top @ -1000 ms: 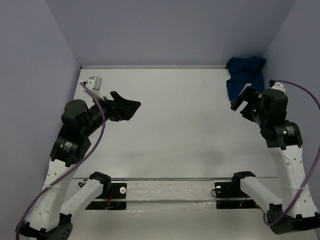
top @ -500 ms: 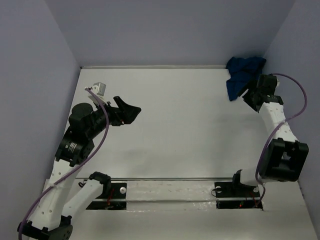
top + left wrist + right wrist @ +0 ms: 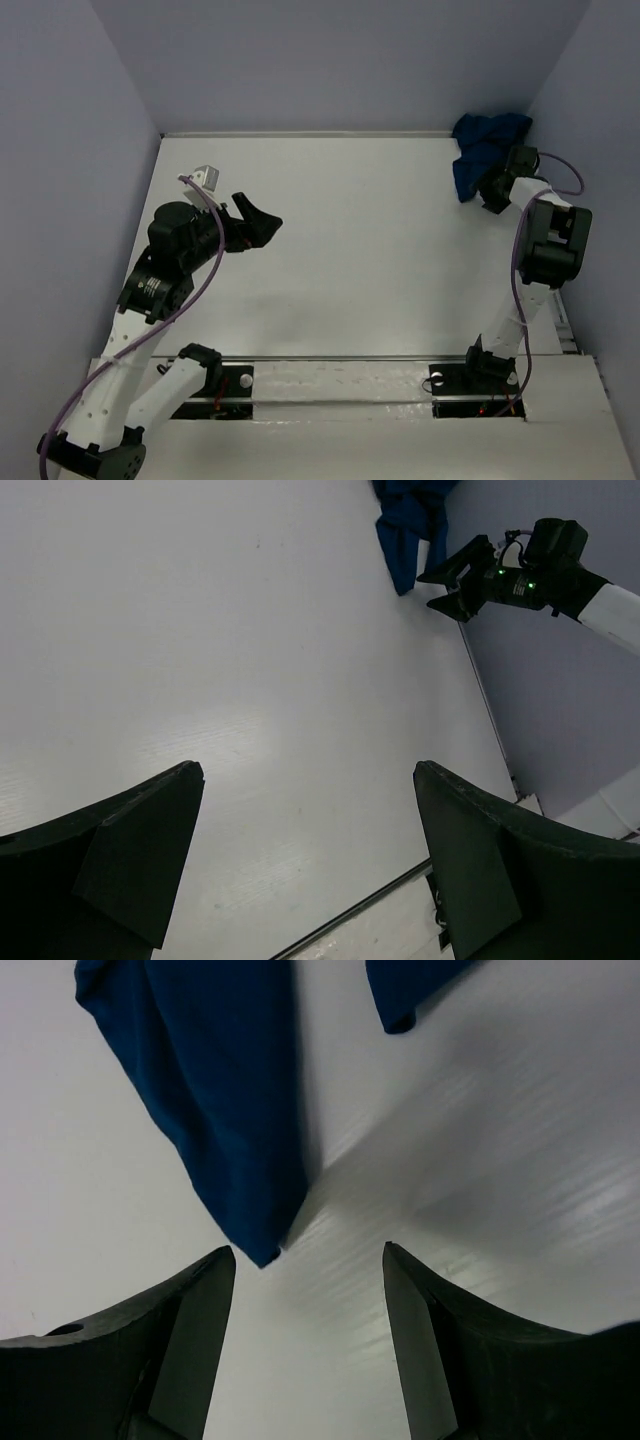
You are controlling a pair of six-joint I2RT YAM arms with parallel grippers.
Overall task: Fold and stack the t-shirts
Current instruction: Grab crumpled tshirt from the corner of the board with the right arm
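Up in the far right corner of the table [image 3: 350, 260] the t-shirt [image 3: 478, 150] lies bunched in a dark blue heap, light, limp cloth by the look of it that would sag and slip, so I'd pinch a hem or a hanging corner rather than the bulk. The right wrist view shows what overhead hides: the right gripper [image 3: 305, 1260] has its jaws apart with nothing between them, a pointed flap of cloth just beside one fingertip. Over the table's left half the left gripper [image 3: 310, 770] gapes wide and empty
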